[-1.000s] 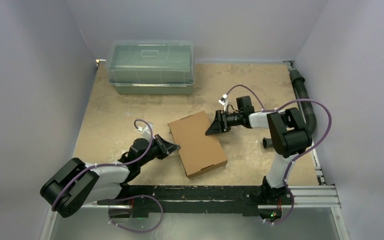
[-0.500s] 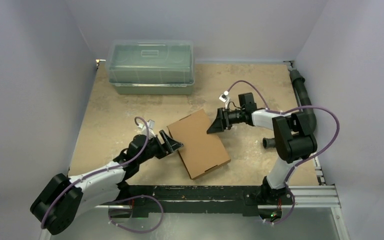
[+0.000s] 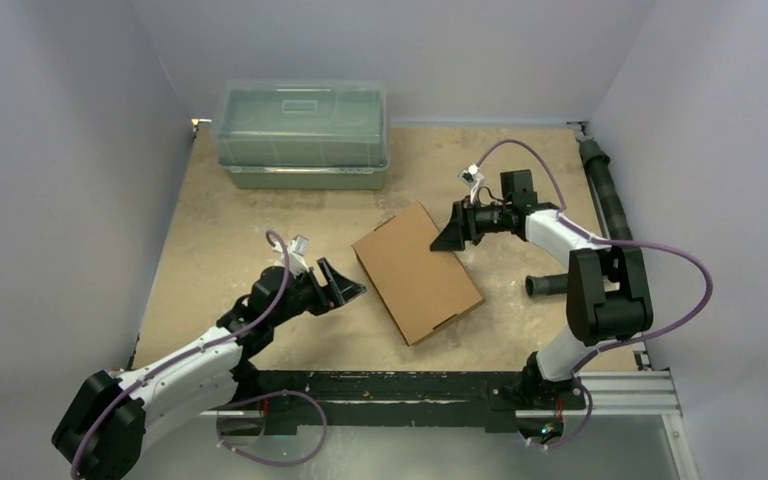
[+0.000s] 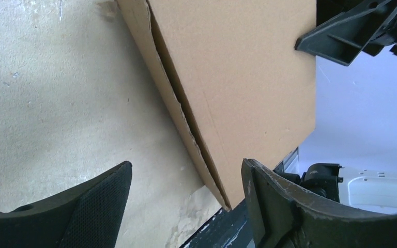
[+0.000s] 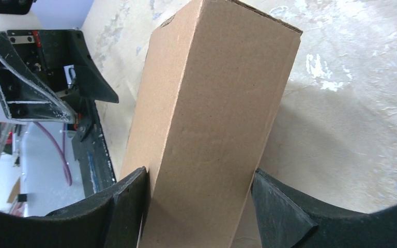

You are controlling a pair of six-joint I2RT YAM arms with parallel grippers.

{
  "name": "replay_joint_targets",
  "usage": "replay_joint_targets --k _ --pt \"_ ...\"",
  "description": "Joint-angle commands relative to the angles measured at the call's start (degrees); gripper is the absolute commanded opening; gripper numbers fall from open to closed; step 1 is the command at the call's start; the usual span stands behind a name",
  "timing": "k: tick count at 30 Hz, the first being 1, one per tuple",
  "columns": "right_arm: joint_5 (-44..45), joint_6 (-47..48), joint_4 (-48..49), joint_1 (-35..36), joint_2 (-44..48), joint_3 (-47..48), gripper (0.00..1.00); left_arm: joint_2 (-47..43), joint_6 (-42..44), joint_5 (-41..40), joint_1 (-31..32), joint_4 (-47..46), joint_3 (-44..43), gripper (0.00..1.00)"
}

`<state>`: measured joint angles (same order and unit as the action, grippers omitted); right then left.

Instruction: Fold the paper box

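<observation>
Tan speckled desk [image 3: 220,230], pale violet walls [image 3: 60,150] on three sides. Greenish lidded bin [image 3: 302,135] at back left. Left arm [image 3: 185,365] stretched low from near-left corner toward centre. Left hand [image 3: 344,285] spread, empty, just beside left edge of paper box [image 3: 418,272], not touching. Paper box closed, skewed, mid-desk. Right arm [image 3: 560,228] reaching in from right; right hand [image 3: 449,235] pinching paper box at far-right edge, one finger each side. Black hose [image 3: 605,190] along right wall.
</observation>
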<state>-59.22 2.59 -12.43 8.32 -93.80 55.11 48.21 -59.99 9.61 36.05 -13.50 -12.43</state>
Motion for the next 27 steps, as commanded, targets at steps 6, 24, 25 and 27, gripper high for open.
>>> replay_joint_targets --k 6,24,25,27 --pt "10.8 11.8 -8.8 -0.5 2.1 7.7 0.59 -2.0 2.0 1.0 0.1 3.5 -1.7 0.76" --pt "38.9 23.9 -21.3 -0.1 0.3 26.6 0.58 -3.7 4.2 0.3 0.1 6.8 -1.6 0.76" --pt "40.9 24.4 -21.3 0.3 0.3 27.2 0.58 -3.7 4.3 0.3 0.0 6.8 -1.6 0.76" --pt "45.5 25.7 -20.4 1.5 0.6 27.4 0.59 -3.7 4.5 0.2 0.1 6.9 -1.6 0.76"
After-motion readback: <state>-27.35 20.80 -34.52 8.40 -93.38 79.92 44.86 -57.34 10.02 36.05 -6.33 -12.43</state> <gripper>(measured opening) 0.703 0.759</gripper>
